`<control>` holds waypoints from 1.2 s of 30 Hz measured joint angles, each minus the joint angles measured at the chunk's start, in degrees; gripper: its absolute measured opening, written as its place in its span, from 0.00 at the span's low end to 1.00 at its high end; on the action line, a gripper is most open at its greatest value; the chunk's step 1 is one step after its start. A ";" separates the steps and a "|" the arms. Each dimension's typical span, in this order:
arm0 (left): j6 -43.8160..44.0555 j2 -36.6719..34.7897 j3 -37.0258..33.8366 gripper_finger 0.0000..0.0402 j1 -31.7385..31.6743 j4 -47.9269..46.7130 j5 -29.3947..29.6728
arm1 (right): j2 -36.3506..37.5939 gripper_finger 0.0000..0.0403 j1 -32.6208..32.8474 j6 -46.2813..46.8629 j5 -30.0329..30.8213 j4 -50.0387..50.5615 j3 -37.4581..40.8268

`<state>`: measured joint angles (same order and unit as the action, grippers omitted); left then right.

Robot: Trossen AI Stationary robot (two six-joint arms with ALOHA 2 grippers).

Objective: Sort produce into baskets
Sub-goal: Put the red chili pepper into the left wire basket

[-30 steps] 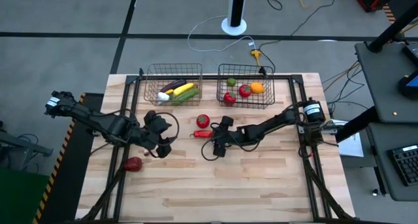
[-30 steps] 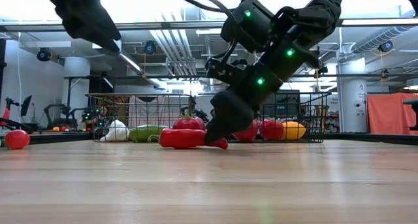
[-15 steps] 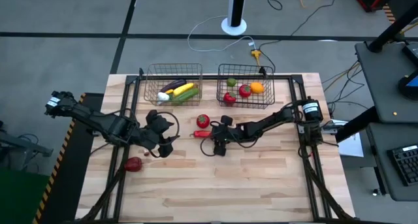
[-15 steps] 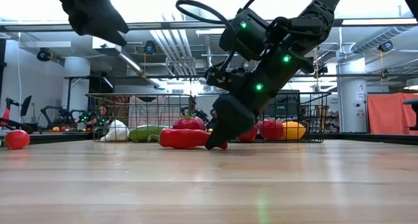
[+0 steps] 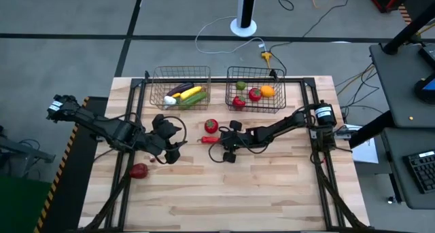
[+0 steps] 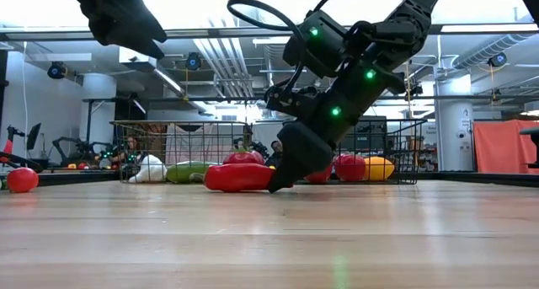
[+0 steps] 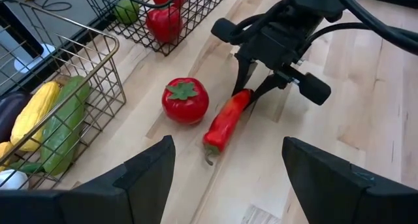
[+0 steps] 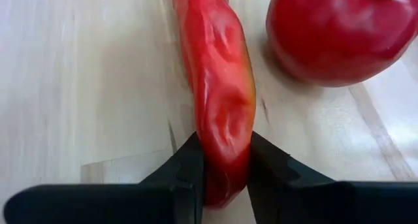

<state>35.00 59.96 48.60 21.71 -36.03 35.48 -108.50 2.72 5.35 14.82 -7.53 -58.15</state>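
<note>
**Right gripper pinches the long red pepper**

Look at your right gripper point(image 7: 251, 93). Its two dark fingers point(image 8: 189, 168) are pressed against the sides of the long red pepper point(image 7: 224, 119), one on each side, so it is pinching the pepper at one end. The pepper lies on the wooden table point(image 5: 272, 185), near the middle. In the low view its front end looks tipped up a little off the wood.

A round red tomato point(image 7: 185, 100) sits on the table just beside the pepper, on the side toward the baskets. The two are not touching.

Your left gripper point(image 5: 171, 150) hangs above the table, to the left of the pepper. Its fingers point(image 7: 137, 175) are spread apart and you hold nothing in them.

Another red piece point(image 5: 138, 170) rests alone near the left edge of the table, well apart from the rest.

At the far side of the table stand the two wire baskets. The left basket point(image 5: 155, 90) holds a yellow corn point(image 5: 192, 92), a green cucumber point(image 5: 193, 99), a purple eggplant point(image 5: 179, 89) and a white garlic point(image 5: 168, 101). The right basket point(image 5: 279, 100) holds two red pieces, one green piece point(image 5: 240, 85) and an orange point(image 5: 267, 91).
</note>
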 joint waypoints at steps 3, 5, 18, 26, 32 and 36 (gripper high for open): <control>0.01 0.00 0.00 0.66 0.00 0.02 0.02 | 0.27 0.19 0.44 0.13 -0.26 0.23 0.00; 0.00 0.00 0.00 0.66 0.00 0.05 0.01 | 0.63 0.18 1.12 0.06 -0.34 0.37 0.00; -7.68 -0.06 -3.57 0.66 0.00 14.95 -0.04 | 8.96 0.18 7.69 -0.83 0.75 1.23 1.83; -15.86 0.05 -13.21 0.66 0.31 39.55 -4.64 | 13.80 0.18 12.78 0.60 7.61 -6.53 7.43; -20.71 0.07 -19.25 0.66 0.37 54.20 -6.50 | 15.05 0.17 13.80 -2.39 7.64 -22.17 12.76; -22.80 0.07 -21.41 0.66 0.37 59.16 -6.51 | 14.79 0.17 13.84 -5.32 6.51 -32.63 14.38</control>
<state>12.20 60.03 27.19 22.09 23.13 28.97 -93.71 16.56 0.02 21.34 -40.16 -43.77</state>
